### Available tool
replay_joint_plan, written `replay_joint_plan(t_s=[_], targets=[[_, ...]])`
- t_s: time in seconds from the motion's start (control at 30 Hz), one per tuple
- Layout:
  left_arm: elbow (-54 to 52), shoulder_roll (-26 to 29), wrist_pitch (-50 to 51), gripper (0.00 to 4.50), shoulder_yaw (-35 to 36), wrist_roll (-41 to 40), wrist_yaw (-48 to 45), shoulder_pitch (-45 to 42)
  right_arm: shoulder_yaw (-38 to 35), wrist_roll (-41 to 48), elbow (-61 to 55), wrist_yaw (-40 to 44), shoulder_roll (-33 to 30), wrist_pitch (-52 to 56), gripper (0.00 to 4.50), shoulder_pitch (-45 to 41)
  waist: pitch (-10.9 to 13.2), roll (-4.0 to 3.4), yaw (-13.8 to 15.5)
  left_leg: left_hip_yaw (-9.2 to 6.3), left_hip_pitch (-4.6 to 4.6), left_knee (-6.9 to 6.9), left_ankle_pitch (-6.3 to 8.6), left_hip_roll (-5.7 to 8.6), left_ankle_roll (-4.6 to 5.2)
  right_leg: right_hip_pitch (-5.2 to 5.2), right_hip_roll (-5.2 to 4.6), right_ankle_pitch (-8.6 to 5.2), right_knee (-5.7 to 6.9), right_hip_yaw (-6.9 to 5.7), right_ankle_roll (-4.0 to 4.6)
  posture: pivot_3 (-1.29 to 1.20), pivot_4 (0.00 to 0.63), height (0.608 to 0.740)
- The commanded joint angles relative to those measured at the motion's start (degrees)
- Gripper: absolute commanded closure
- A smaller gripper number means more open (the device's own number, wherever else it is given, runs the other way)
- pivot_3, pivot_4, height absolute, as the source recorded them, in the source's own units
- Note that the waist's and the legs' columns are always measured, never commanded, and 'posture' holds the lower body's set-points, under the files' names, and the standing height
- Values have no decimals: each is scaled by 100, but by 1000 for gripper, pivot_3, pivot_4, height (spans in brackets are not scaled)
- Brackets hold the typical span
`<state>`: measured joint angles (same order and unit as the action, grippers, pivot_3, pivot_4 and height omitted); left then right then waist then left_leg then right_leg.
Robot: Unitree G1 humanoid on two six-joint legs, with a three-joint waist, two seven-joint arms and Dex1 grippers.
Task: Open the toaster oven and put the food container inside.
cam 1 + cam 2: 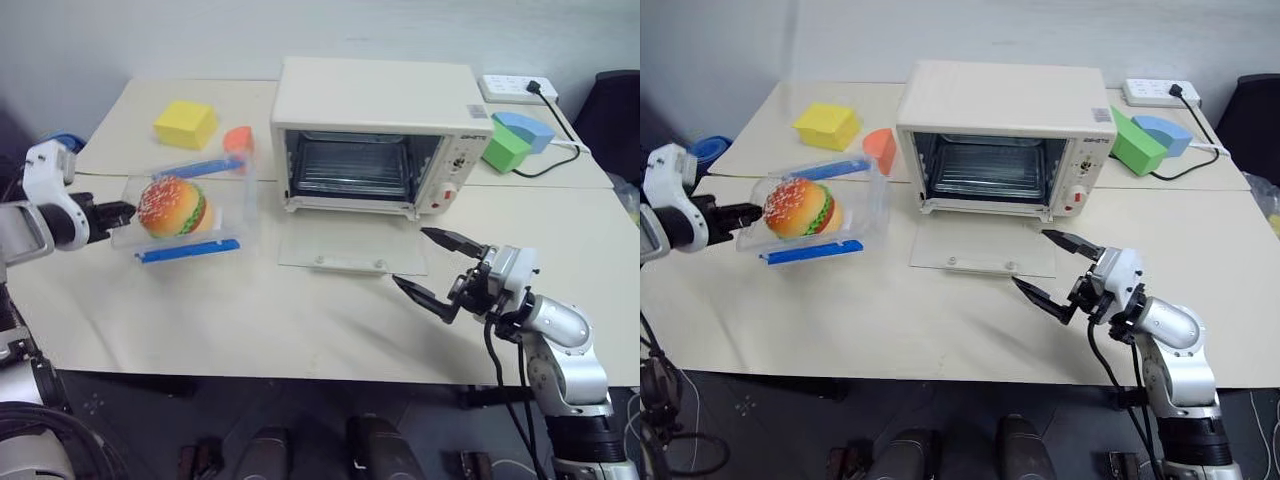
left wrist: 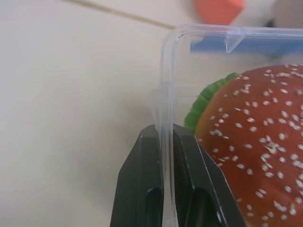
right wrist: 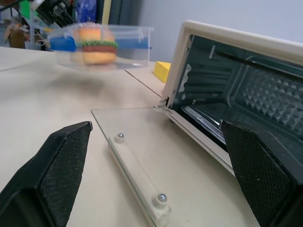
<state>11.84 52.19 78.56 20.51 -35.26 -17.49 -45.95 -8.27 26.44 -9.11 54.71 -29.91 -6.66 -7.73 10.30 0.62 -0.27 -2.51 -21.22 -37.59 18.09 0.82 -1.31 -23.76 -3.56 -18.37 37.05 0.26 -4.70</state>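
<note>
My left pincer [image 2: 163, 142] is clamped on one thin end wall of the clear rectangular plastic food container with blue side clips [image 1: 190, 210], which holds a toy hamburger [image 1: 172, 207]. The box hangs tilted just above the pale bench [image 1: 250, 320], well to the left of the cream-white boxy toaster oven [image 1: 375, 125]. That narrow grip on a single wall is my main worry: the hamburger's weight sits far from my fingers [image 2: 137, 189], so the box could pivot, sag or slip out as I swing it across. The wall looks slick and may flex.

The oven's glass drop-down door [image 1: 350, 245] already lies flat on the bench, and the chamber is open with its wire rack showing. To reach it I must carry the box over that door; if I come in low, a corner could catch the door's white handle or the lower sill, and a tilted box may jam against the opening's side.

My right pincer [image 1: 437, 265] hovers spread wide and empty just beside the door's right corner, close to my path. An orange wedge [image 1: 238, 140] and a yellow block [image 1: 185, 123] lie behind the box, and green [image 1: 505, 147] and blue blocks [image 1: 530, 127] sit right of the oven, all clear of the route.
</note>
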Motion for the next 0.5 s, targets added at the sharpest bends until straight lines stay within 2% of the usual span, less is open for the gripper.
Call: replay_joint_plan(t_s=[0.03,0.23,0.37,0.5], targets=[[-630,-350,504,4497,-46,-158,59,-403,-427,28,-240,-143,-146,-128,0,316,0,0,53,-1,-1,-2,0,1,1,1,0,0,1,-1,0,0,150,740],[-1636,-1405,1374,4497,-175,-26,540,-594,-875,38,-531,-437,-202,-127,0,1009,2,3,79,2,-4,-16,2,3,5,4,1,1,10,2,-3,0,150,740],[-1793,-2342,1369,4497,-233,235,914,-877,-1124,56,-839,-634,-141,-112,0,1589,5,8,44,3,0,-22,0,2,2,3,4,1,37,2,-3,0,150,740],[-1588,-2764,1126,4497,-560,656,1196,-1046,-1167,65,-1117,-791,-79,-98,0,1946,5,9,7,13,4,-32,0,2,1,4,7,1,36,8,-5,0,150,740]])
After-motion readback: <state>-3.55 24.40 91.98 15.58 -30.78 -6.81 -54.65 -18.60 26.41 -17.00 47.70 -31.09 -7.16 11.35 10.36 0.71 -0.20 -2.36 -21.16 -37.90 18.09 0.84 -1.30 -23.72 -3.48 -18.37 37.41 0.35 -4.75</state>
